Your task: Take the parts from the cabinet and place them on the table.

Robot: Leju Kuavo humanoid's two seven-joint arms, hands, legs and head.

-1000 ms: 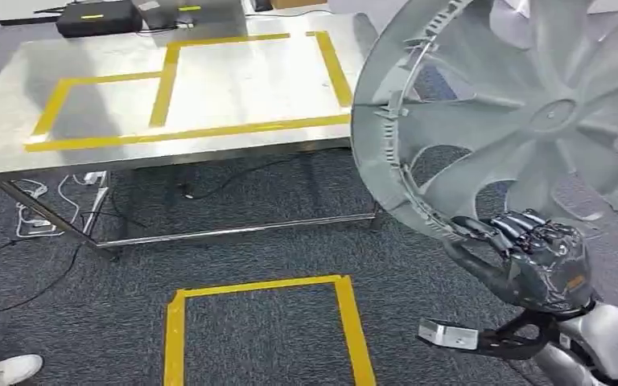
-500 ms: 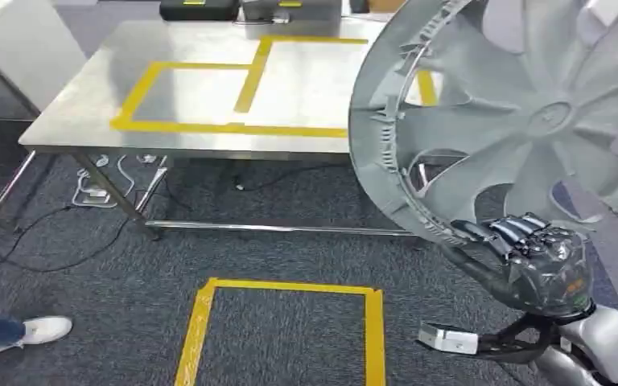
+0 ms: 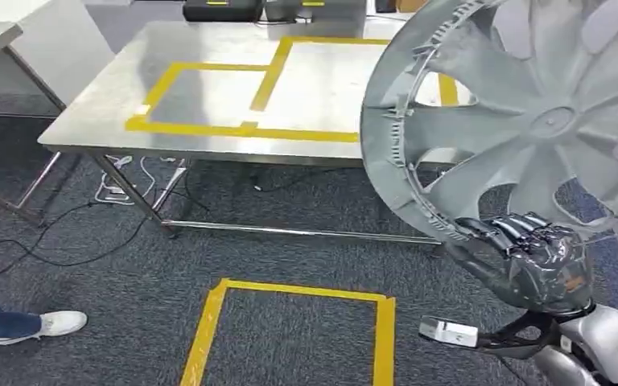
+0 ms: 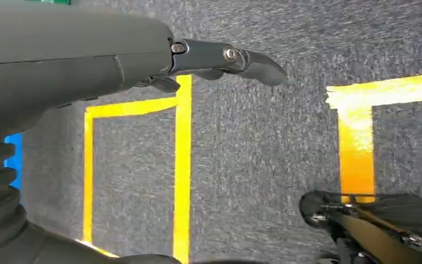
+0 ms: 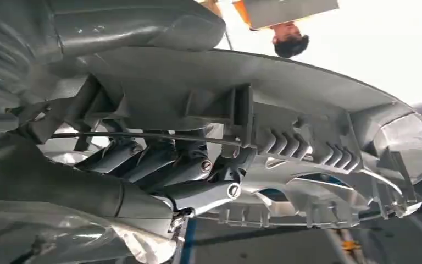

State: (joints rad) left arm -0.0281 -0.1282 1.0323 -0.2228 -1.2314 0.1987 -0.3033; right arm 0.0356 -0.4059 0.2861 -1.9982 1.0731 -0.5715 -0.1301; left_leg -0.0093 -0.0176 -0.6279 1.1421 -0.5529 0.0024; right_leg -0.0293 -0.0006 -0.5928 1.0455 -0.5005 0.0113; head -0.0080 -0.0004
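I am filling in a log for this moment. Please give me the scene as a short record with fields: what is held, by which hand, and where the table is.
held part: grey wheel cover, upright
holding hand: right robot hand, fingers on its lower rim
left robot hand: holds nothing, above carpet
target: steel table with yellow tape boxes, ahead and left of the cover
floor: yellow tape square
person: white shoe, left edge

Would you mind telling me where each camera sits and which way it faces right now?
Head view: high on the body, facing forward and down at the steel table and carpet; the right hand grips the grey wheel cover.
Left wrist view: behind the left hand, facing the carpet's yellow tape.
Right wrist view: behind the right hand, close under the wheel cover.
Shared: head and right wrist views both show the hand gripping the cover's rim.
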